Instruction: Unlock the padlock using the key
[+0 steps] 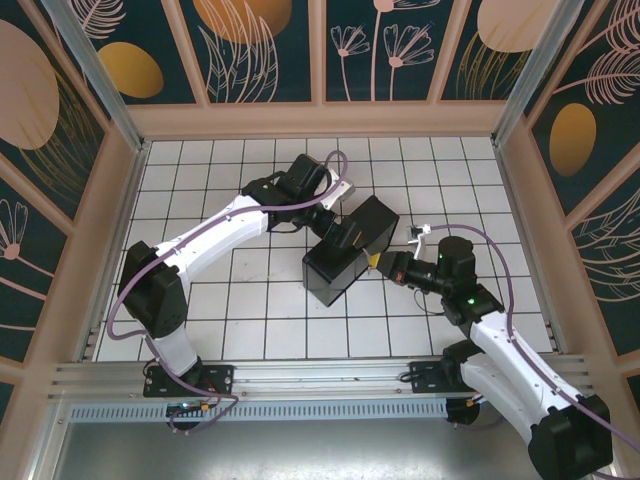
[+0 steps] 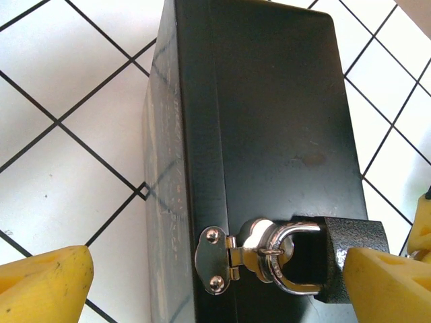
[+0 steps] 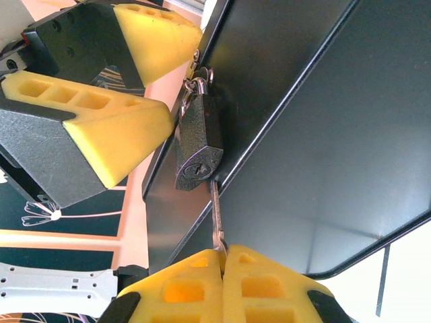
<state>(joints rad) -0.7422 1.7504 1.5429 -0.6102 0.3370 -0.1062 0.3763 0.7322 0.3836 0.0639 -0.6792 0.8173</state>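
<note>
Left claw (image 2: 215,281) was wide open and empty, straddling the padlock (image 2: 351,259) on the box (image 2: 269,101) hasp (image 2: 219,259). Padlock pointed keyhole-first at the right claw (image 3: 222,269), roughly in line with the key (image 3: 215,219). Right claw was clamped on the key, arm reaching in from the right. Tip at the lock base, seating unclear.

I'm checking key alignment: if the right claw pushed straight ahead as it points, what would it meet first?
Most likely the padlock: the right claw is shut on the key, whose tip reaches the padlock's bottom face by the keyhole. Whether the tip sits inside the slot is unclear.
</note>
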